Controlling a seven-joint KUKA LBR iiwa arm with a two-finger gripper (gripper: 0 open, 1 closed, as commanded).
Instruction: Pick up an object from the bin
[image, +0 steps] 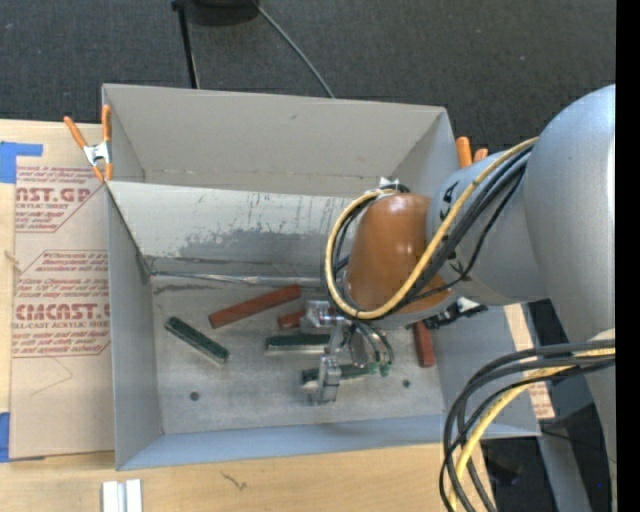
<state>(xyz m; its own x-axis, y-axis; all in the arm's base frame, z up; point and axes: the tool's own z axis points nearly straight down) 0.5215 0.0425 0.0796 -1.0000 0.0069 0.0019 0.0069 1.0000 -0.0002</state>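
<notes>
My gripper (328, 372) hangs low over the bin floor, right of centre and towards the front wall. Just to its left a dark green flat bar (292, 343) lies on the floor, its right end reaching under the gripper's body. A small red piece (290, 320) sits a little behind that bar. Further back, a longer red-brown bar (255, 305) lies at a slant.
A second dark green bar (197, 339) lies at the left of the floor. A short red-brown stick (423, 346) rests by the right wall, partly under the arm. The arm with its orange cover and yellow cables hides the floor's right rear part.
</notes>
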